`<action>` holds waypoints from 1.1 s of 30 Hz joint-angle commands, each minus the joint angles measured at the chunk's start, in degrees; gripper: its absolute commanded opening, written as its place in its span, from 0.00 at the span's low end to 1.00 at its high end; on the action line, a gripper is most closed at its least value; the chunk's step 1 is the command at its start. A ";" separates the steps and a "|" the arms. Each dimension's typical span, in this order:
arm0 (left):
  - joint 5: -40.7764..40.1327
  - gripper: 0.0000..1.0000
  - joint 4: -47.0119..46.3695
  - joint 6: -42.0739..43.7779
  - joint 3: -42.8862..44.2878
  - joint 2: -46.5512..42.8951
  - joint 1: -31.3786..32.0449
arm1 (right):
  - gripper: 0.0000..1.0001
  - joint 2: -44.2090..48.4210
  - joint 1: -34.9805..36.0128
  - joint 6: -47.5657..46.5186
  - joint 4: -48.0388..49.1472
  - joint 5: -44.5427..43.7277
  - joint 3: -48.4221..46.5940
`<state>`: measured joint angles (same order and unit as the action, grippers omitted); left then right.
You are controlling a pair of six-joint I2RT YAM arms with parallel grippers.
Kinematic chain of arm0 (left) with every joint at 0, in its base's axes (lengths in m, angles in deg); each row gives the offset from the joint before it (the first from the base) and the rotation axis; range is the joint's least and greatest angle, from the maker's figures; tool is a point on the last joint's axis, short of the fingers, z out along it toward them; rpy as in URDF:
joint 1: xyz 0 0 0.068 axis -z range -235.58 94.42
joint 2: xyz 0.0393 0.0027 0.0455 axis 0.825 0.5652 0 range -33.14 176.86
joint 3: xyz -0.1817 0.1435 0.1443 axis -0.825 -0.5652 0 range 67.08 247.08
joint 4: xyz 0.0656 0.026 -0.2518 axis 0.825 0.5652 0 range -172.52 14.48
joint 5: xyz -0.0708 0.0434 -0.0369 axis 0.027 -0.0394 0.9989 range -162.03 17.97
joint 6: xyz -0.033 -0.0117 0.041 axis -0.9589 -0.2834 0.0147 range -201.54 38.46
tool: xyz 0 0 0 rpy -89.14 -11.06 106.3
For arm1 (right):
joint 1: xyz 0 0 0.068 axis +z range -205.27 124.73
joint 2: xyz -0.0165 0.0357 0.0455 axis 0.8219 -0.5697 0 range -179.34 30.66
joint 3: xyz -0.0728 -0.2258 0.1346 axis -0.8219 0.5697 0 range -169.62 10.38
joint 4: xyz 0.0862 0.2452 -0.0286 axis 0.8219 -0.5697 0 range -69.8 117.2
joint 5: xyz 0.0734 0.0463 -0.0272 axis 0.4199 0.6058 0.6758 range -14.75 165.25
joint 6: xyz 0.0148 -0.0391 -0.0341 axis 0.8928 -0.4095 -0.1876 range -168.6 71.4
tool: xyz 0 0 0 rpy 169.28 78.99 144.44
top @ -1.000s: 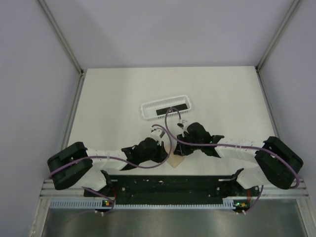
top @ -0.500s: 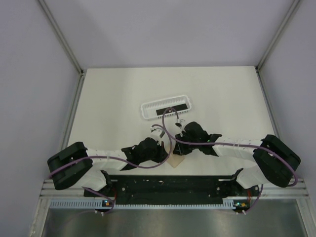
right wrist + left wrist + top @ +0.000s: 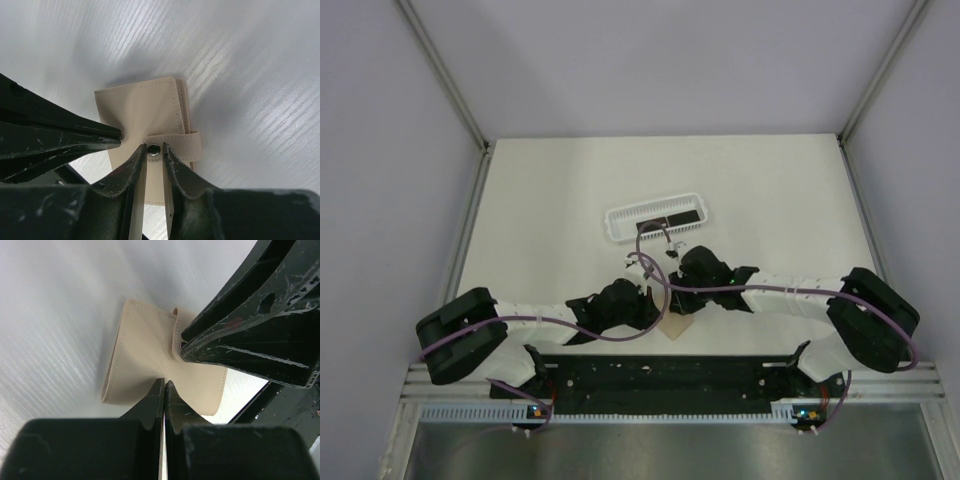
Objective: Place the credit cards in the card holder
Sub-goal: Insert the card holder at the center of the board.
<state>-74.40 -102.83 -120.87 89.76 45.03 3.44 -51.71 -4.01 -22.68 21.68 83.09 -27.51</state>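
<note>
The tan card holder (image 3: 675,328) lies near the table's front edge between both grippers. My left gripper (image 3: 650,308) is shut on one side of it; in the left wrist view (image 3: 164,385) the jaws pinch the holder's (image 3: 142,357) near edge. My right gripper (image 3: 680,302) is shut on the holder's snap strap (image 3: 175,145), the metal snap (image 3: 154,148) showing between its fingertips (image 3: 154,150). The holder (image 3: 142,107) looks folded shut. Two black credit cards lie in the white basket, apart from both grippers.
The long white perforated basket (image 3: 620,228) stands at mid-table, just beyond the grippers. The black mounting rail (image 3: 670,375) runs along the near edge right in front of the holder. Metal frame posts rise at the table's far corners.
My right arm has shifted left and its gripper has come in closer over the card holder. The left arm and the basket have not moved.
</note>
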 commanded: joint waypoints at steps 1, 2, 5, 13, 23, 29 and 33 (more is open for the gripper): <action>-0.35 0.00 -0.95 0.04 -0.44 -0.04 0.13 | 0.17 -2.27 1.90 -1.65 -4.06 -2.47 -2.36; -0.35 0.00 -0.95 -0.04 -0.44 -0.12 0.21 | 0.15 -2.53 2.17 -1.65 -4.67 -2.82 -2.63; -0.35 0.00 -0.87 -0.04 -0.53 -0.21 0.21 | 0.13 -3.41 3.13 -1.83 -6.25 -3.70 -3.42; -0.35 0.00 -0.78 -0.04 -0.44 -0.04 0.30 | 0.12 -5.61 5.69 -1.48 -9.42 -6.08 -4.03; -0.18 0.00 -0.69 0.13 0.09 0.23 0.21 | 0.06 -6.14 7.44 0.72 -10.48 -7.57 -1.31; -0.18 0.00 -0.51 0.05 0.17 0.23 0.21 | 0.03 -8.16 8.24 2.47 -9.34 -7.57 0.97; -0.26 0.00 -0.51 0.13 0.09 0.23 0.21 | 0.01 -10.17 9.55 3.70 -8.98 -7.57 1.68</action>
<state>-74.40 -102.61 -120.85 89.76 45.03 3.44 -54.66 2.22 -21.55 17.59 72.42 -30.84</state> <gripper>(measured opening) 0.013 0.106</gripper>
